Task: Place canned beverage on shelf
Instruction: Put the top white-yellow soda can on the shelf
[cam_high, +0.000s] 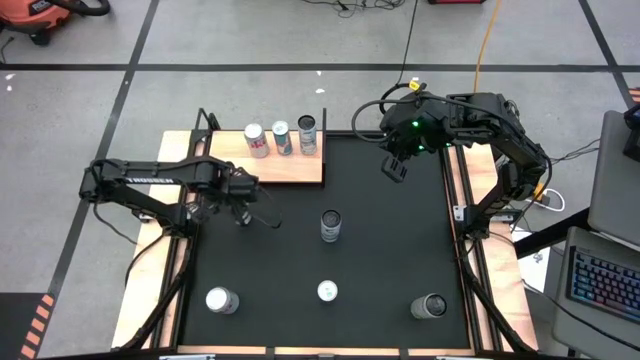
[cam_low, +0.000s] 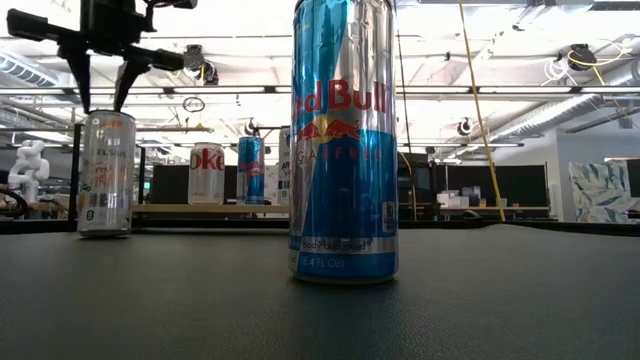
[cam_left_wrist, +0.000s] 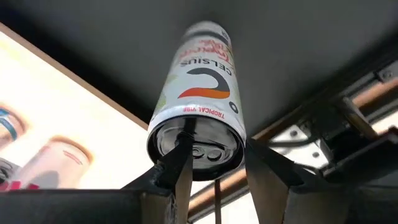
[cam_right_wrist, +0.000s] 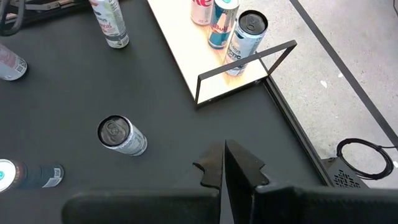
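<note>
We locate the left gripper (cam_high: 240, 205) over the black mat (cam_high: 380, 250), just off the front edge of the shelf (cam_high: 300, 167), a flat light-wood board w/ thin black metal uprights at its corners. In the left wrist view the two dark fingers (cam_left_wrist: 177, 168) stand one on each side of the top rim of a white Celsius can w/ orange lettering (cam_left_wrist: 199, 106). The can is upright on the mat, beside the board edge. Whether the pads touch the can wall we cannot tell. In the low view the same gripper (cam_low: 103, 75) is at the top of that can (cam_low: 106, 173).

Three cans stand in a row on the shelf: a white-and-red can (cam_high: 257, 140), a blue-and-silver can (cam_high: 282, 137) and a pale can w/ dark top (cam_high: 307, 134).

The right gripper (cam_high: 396, 167) hovers over the mat's far right corner, well apart from all cans; its fingers (cam_right_wrist: 225, 165) are pressed together, holding nothing.

On the mat we also see:
- a silver can w/ dark top, approx. centre;
- a silver can (cam_high: 221, 300), near left;
- a white-topped can (cam_high: 327, 291), near centre;
- a grey can (cam_high: 429, 306), near right.
</note>
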